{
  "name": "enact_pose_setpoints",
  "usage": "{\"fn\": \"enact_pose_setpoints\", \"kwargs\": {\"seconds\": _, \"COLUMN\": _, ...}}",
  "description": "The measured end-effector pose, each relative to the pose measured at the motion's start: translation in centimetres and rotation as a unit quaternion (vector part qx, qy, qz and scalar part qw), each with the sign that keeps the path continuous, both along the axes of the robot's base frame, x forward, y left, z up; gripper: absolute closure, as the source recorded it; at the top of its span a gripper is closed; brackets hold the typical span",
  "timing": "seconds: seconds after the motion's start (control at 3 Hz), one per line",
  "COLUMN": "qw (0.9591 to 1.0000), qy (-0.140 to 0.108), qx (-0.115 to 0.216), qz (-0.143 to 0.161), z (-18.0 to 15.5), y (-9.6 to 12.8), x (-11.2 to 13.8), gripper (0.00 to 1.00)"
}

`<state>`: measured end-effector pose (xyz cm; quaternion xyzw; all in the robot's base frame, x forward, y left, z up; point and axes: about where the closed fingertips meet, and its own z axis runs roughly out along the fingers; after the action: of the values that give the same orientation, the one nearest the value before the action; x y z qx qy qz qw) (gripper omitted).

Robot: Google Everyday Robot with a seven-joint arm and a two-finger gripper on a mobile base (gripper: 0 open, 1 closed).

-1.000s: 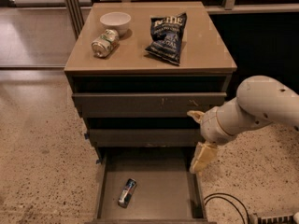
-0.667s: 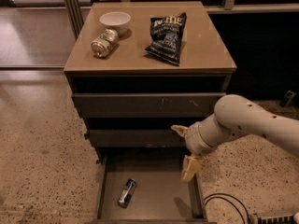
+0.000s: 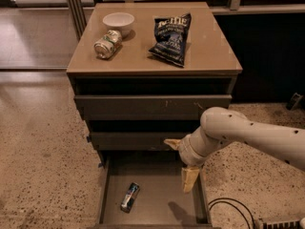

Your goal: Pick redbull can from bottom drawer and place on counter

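The redbull can (image 3: pixel 129 197) lies on its side on the floor of the open bottom drawer (image 3: pixel 159 204), near the left front. My gripper (image 3: pixel 181 162) hangs over the right part of the drawer, up and to the right of the can and apart from it. Its two tan fingers (image 3: pixel 189 180) are spread open and hold nothing. The counter (image 3: pixel 143 56) is the tan top of the cabinet above.
On the counter stand a white bowl (image 3: pixel 118 20), a green-and-white can (image 3: pixel 107 44) lying on its side, and a dark chip bag (image 3: pixel 170 38). The two upper drawers (image 3: pixel 152 106) are shut. A black cable (image 3: pixel 233 209) lies on the speckled floor at the right.
My arm has swung left, bringing the gripper from beside the drawer's right edge to over the drawer's right part. The can has not moved.
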<state>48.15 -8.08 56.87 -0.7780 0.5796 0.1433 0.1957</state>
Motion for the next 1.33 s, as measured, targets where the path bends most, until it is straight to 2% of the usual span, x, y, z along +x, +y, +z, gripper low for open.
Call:
{"fn": "enact_pose_setpoints", "kwargs": {"seconds": 0.33, "qw": 0.9994, "qy": -0.018, "qx": -0.029, "qz": 0.011, "z": 0.3, "y": 0.7, "x": -0.5, "gripper": 0.0}}
{"fn": "enact_pose_setpoints", "kwargs": {"seconds": 0.67, "qw": 0.996, "qy": -0.022, "qx": -0.078, "qz": 0.038, "z": -1.5, "y": 0.9, "x": 0.3, "gripper": 0.0}}
{"fn": "enact_pose_setpoints", "kwargs": {"seconds": 1.0, "qw": 0.9888, "qy": -0.015, "qx": -0.131, "qz": 0.07, "z": -4.9, "y": 0.5, "x": 2.2, "gripper": 0.0}}
{"fn": "enact_pose_setpoints", "kwargs": {"seconds": 1.33, "qw": 0.9801, "qy": -0.012, "qx": -0.17, "qz": 0.102, "z": -8.7, "y": -0.7, "x": 4.6, "gripper": 0.0}}
